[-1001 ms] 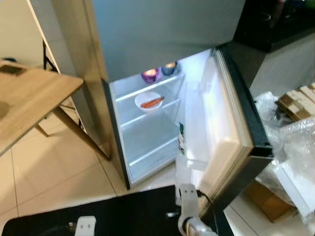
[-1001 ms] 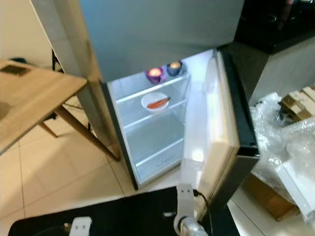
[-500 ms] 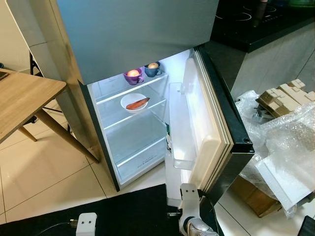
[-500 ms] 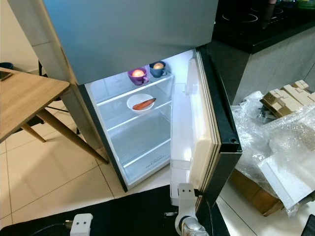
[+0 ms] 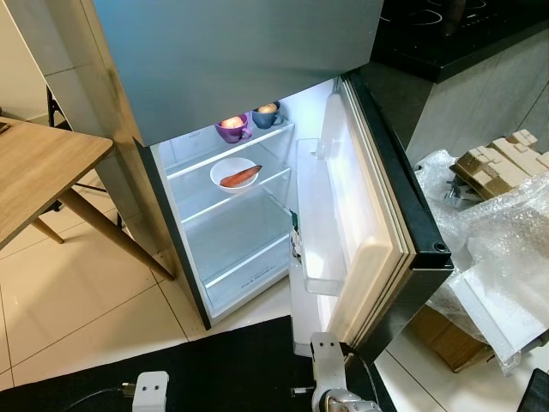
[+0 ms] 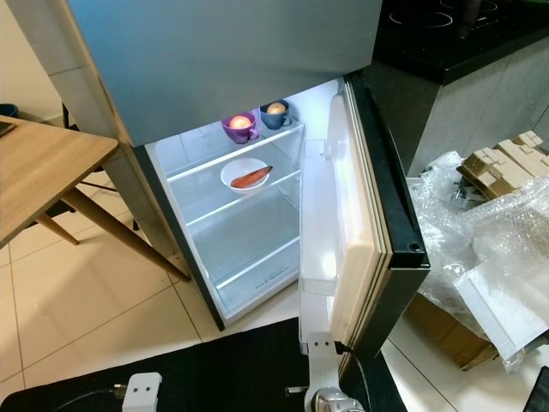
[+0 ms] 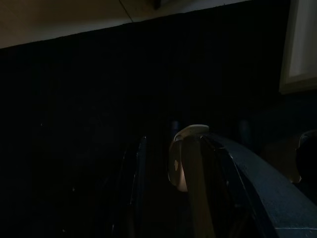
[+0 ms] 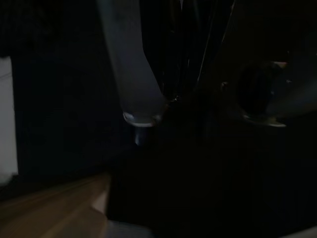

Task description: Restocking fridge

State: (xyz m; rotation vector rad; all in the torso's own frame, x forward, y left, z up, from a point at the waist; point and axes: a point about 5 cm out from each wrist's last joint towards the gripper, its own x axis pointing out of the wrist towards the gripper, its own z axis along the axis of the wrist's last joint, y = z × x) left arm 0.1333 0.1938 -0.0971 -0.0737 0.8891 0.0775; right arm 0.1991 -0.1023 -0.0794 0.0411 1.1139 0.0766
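- Left eye view: we see the fridge (image 5: 257, 77) open at frame centre, its door (image 5: 377, 223) swung toward the right; a bowl with a carrot (image 5: 236, 175) sits on the middle shelf, two cups (image 5: 249, 122) above it.
- Right eye view: the right arm (image 6: 323, 378) hangs at bottom centre, below the door, so it is the nearer arm.
- Left wrist view: dark; we cannot tell the fingers' state.
- Right wrist view: dark as well; its grip cannot be told.

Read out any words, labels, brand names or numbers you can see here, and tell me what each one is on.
No text here can be read.
Packet in the shelf of the fridge door: dark and white marks, too small and blurred to read.
Front edge of the lowest fridge shelf: a faint line of print, illegible.
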